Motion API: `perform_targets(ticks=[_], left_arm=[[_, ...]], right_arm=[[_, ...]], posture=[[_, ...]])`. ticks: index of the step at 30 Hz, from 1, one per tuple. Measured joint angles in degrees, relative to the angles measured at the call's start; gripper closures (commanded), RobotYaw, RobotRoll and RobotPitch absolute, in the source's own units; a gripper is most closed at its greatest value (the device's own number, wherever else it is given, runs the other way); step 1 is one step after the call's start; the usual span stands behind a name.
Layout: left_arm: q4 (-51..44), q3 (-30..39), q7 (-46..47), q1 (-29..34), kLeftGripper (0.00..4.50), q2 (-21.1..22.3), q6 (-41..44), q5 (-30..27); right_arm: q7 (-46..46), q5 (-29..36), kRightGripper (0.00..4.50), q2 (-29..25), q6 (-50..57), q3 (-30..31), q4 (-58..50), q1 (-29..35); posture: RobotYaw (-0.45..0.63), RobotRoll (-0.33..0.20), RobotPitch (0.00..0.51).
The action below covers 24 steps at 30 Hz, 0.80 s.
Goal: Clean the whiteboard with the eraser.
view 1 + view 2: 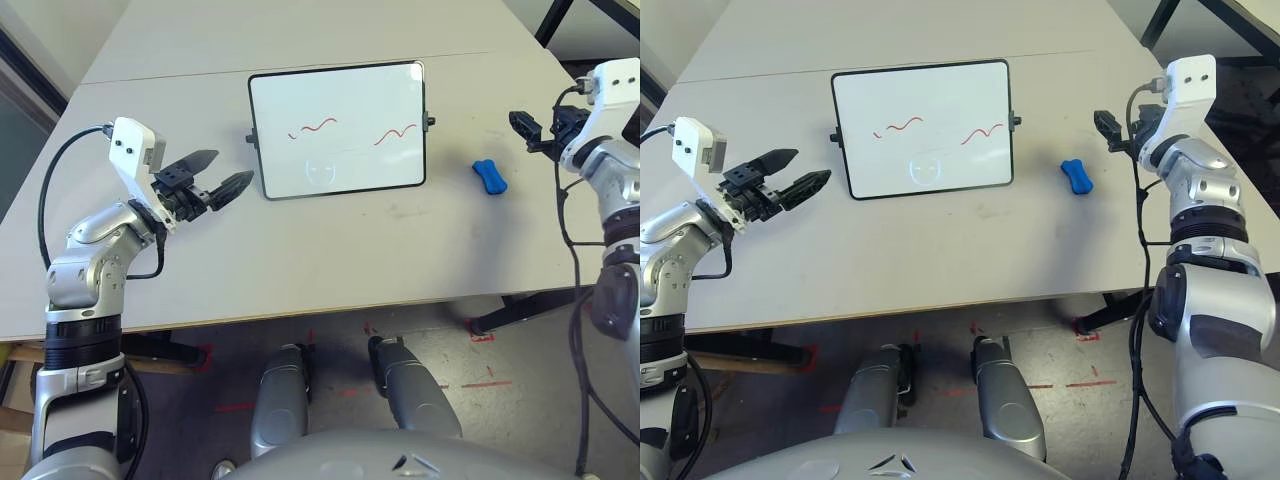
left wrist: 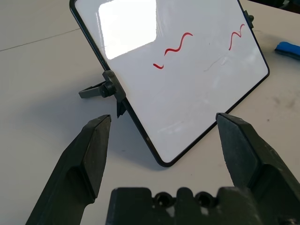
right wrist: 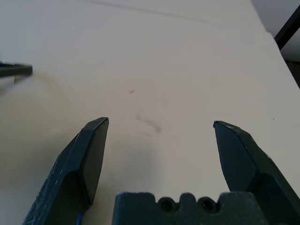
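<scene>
Whiteboard (image 1: 338,128) one, two red squiggles; eraser (image 1: 490,176) one; both end effectors wide.

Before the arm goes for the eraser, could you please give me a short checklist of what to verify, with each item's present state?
1. Small bright blue bone-shaped eraser lying free on the pale grey table: ok.
2. Right gripper jaws open: ok.
3. Right gripper around the eraser: not ok, apart from it.
4. Left gripper jaws open, beside the board, not touching: ok.
5. Black-framed white whiteboard showing red squiggles to wipe: ok.
</scene>
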Motion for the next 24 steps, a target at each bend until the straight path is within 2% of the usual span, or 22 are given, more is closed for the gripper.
perform_targets(ticks=[6,13,19,24], left_arm=[[0.80,-0.74,-0.03,-0.37,0.00,-0.06,-0.45,0.35],[1.38,-1.50,0.11,-1.07,0.00,-0.31,-1.14,1.25],[1.88,-1.52,0.41,-1.04,0.00,-0.68,-1.32,1.55],[1.87,-1.52,0.93,-0.74,0.00,-0.89,-1.40,1.73]], right_arm=[[5.11,-4.21,0.03,-2.83,18.56,7.36,-6.19,-2.23],[7.76,-4.89,0.03,-0.74,35.00,11.99,-15.77,-2.24],[7.08,-4.75,0.03,0.45,42.44,12.94,-23.03,-1.87],[5.22,-4.60,0.03,1.66,43.75,12.94,-23.86,0.55]], posture=[[-0.12,0.000,0.156],[-0.12,0.000,0.164],[-0.12,0.000,0.170],[-0.11,0.000,0.172]])
